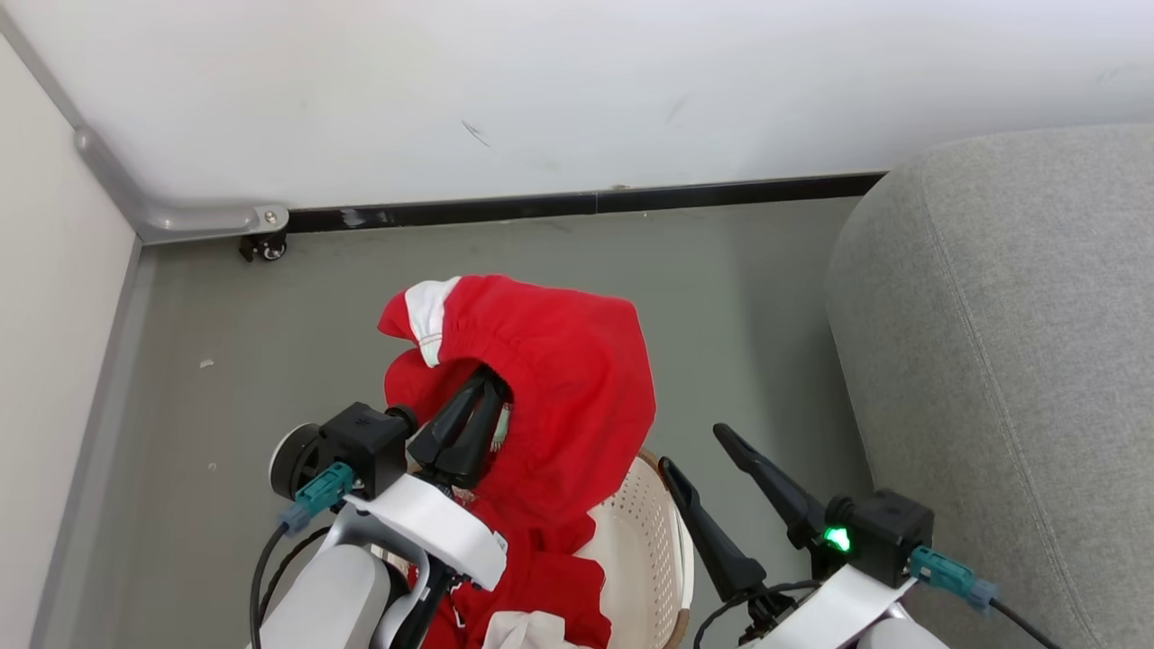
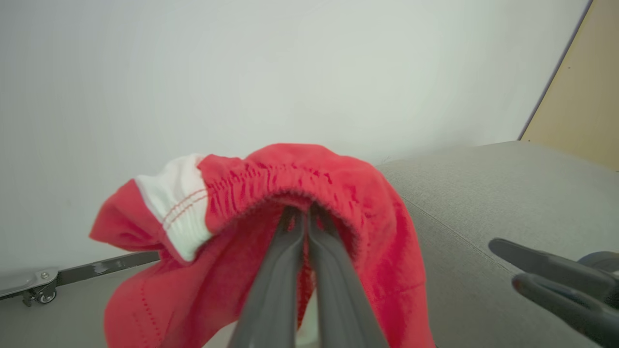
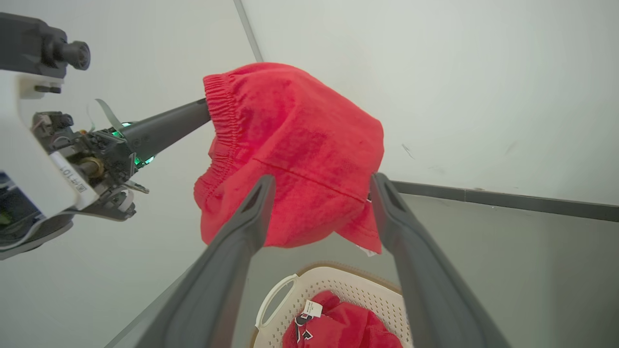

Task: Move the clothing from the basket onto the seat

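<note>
**Red jersey up in the air, more of it down in the basket**

The left gripper (image 1: 494,386) has its two dark fingers pressed tight together. They're pinching the gathered elastic edge of a red garment (image 1: 559,379). It's soft, slightly fuzzy jersey with a white ribbed panel stitched in red on one side. It droops over the fingertips like a hood and hangs above the basket (image 1: 645,532).

The basket's cream plastic, dotted all over with little holes, with rounded corners, a brown rim and a pale loop handle. More red clothing (image 3: 343,328) lies bunched inside it, with a white tag and some black-and-white lettering showing.

The right gripper (image 1: 694,448) is spread wide, holding and touching nothing, between the basket and the seat (image 1: 1010,342). The seat's a big grey woven-fabric cushion with rounded edges and a stitched seam. It's on the robot's right, on the smooth grey floor (image 1: 270,379), and the hanging garment is clear of it.
</note>
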Tool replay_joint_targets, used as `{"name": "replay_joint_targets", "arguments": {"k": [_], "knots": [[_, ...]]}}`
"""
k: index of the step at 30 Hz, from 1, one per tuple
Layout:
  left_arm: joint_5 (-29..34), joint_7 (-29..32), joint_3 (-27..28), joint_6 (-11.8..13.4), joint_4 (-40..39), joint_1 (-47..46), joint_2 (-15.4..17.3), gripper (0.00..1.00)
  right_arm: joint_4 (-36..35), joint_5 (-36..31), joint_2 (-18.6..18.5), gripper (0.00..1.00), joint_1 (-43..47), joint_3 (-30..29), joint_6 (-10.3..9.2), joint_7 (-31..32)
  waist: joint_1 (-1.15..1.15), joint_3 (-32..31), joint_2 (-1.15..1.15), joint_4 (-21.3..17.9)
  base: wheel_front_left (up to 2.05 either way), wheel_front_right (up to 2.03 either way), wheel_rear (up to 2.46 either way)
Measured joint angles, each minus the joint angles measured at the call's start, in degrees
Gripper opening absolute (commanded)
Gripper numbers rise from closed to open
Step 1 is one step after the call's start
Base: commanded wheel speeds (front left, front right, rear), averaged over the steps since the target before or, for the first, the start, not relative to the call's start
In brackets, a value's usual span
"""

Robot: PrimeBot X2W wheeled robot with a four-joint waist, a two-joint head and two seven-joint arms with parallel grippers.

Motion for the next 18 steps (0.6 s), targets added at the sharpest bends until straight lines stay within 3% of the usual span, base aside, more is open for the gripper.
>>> {"name": "replay_joint_targets", "arguments": {"k": [18], "knots": [[-0.6, 0.0, -2.0, 0.0, -3.2, 1.1, -0.1, 0.00, 1.7, 8.2, -0.1, 1.00, 2.6, 5.7, 0.00, 0.0, 0.00, -1.9, 0.00, 1.4, 0.00, 0.00, 0.00]]}}
